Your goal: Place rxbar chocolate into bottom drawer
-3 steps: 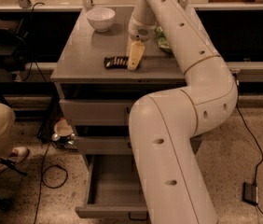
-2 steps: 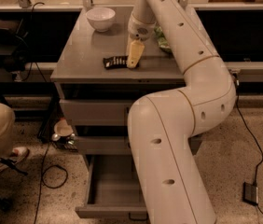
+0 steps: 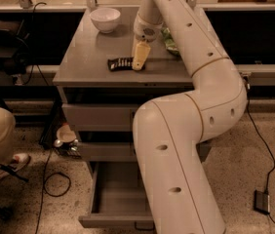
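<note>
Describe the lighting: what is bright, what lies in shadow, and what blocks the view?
Camera view: warm light brightens the cabinet top and white bowl; the recess under that top lies dark; the gripper, at the right end of the rxbar chocolate, is well lit; the arm hides part of the open bottom drawer.

Grey cabinet top [image 3: 79, 57], white bowl [image 3: 105, 19] at the back, rxbar chocolate [image 3: 119, 63] near the front, green bag [image 3: 170, 42] at the right, gripper [image 3: 138, 66] at the bar's right end
</note>
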Controlling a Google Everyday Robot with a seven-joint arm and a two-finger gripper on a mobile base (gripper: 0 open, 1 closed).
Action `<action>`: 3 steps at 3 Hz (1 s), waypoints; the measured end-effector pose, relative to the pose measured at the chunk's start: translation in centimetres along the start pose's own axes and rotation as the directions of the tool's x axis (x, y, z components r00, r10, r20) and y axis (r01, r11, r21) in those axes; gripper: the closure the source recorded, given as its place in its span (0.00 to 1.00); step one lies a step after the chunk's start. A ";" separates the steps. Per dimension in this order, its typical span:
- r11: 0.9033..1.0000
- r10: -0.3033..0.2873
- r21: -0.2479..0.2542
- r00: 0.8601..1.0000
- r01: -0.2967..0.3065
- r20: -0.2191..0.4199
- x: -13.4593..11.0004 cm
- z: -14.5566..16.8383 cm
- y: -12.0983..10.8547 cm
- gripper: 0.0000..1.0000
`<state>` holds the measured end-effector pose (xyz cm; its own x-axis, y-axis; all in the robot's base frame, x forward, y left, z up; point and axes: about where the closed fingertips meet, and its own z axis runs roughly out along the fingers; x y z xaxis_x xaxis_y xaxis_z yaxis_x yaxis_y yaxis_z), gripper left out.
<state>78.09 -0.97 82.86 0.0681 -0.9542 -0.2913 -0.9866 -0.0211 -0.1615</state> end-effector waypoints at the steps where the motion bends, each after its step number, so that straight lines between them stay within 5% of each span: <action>1: 0.993 0.095 0.068 0.992 -0.101 0.082 2.9 -4.1 -0.1 1.00; 2: 0.954 0.234 0.140 0.949 -0.267 0.211 8.6 -10.9 1.9 1.00; 3: 0.921 0.291 0.173 0.913 -0.348 0.287 11.6 -14.8 5.1 1.00</action>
<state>71.66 -16.57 92.59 -0.1821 -0.7912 -0.5838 -0.9073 0.3641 -0.2105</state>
